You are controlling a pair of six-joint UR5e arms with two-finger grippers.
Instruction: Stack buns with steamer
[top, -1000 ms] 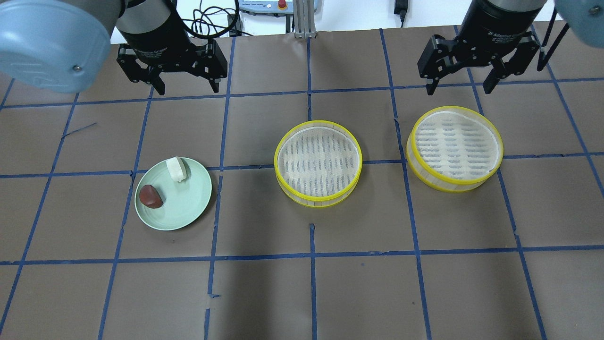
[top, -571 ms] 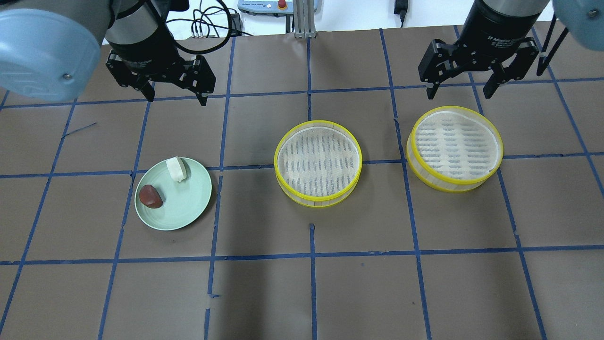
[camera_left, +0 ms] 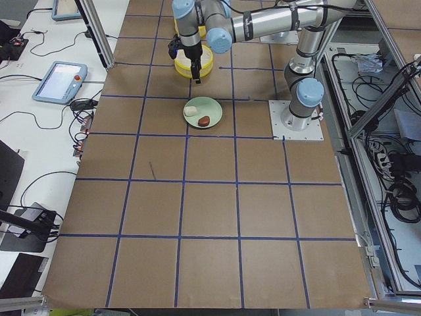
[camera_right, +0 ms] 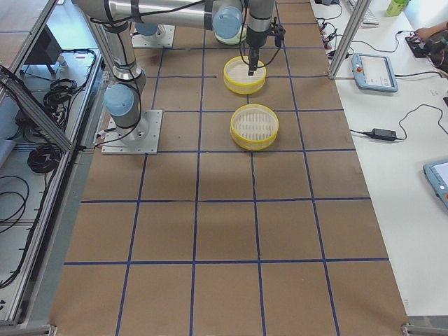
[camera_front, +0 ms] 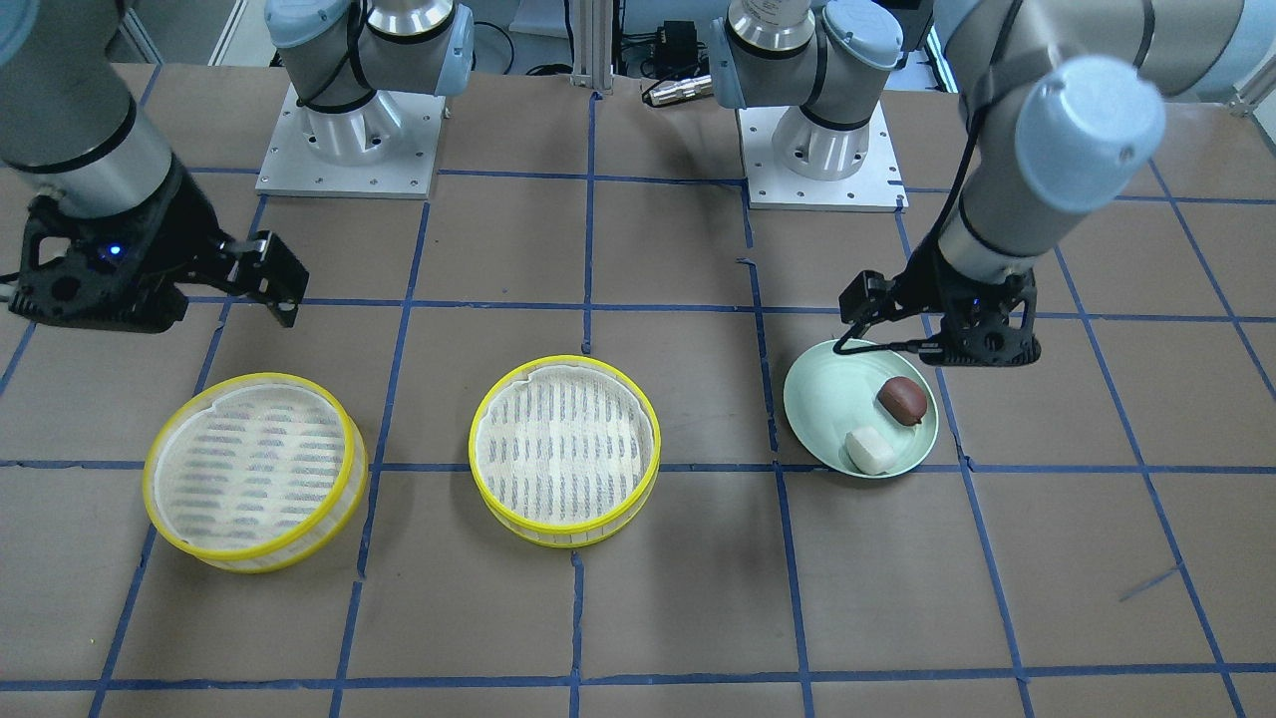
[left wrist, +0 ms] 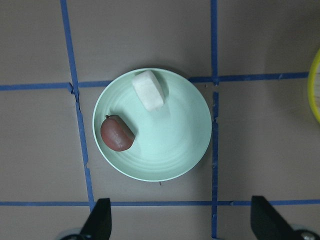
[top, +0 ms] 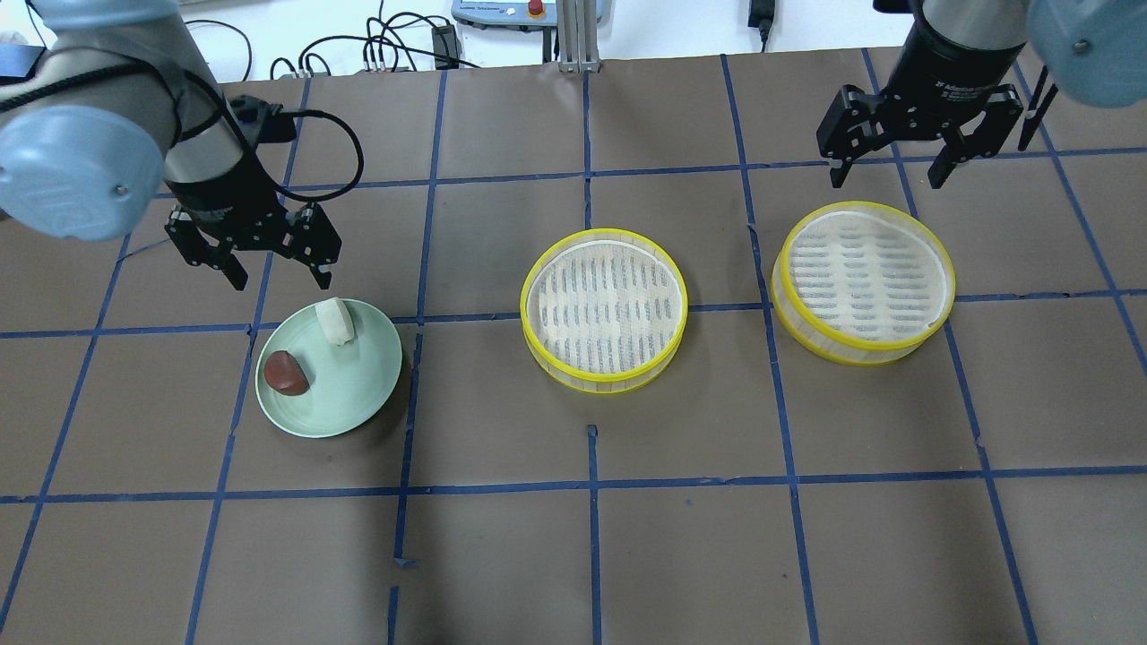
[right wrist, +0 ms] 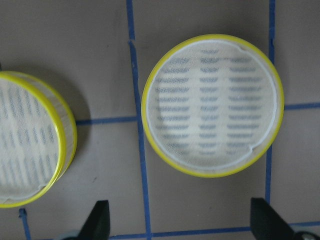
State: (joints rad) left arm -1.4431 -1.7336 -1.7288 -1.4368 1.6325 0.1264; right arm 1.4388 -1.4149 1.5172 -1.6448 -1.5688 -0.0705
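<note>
A white bun point(top: 335, 321) and a reddish-brown bun point(top: 286, 373) lie on a pale green plate point(top: 358, 394) at the table's left. My left gripper point(top: 280, 283) is open and empty, hovering just behind the plate's far rim. In its wrist view the white bun point(left wrist: 148, 90) and brown bun point(left wrist: 117, 133) lie ahead of the open jaws. Two yellow-rimmed steamer trays with mesh floors stand empty, one in the middle point(top: 605, 309) and one at the right point(top: 863, 280). My right gripper point(top: 887, 179) is open and empty, just behind the right tray point(right wrist: 212, 105).
The table is brown paper with a blue tape grid. Cables point(top: 394, 45) and a control box point(top: 502, 11) lie beyond the far edge. The two arm bases point(camera_front: 349, 130) stand on the robot's side. Pendants lie on the side benches point(camera_right: 374, 70).
My left gripper has moved left and toward the plate, from the far edge to just behind it. My right gripper has shifted slightly to the right. Buns and trays have not moved.
</note>
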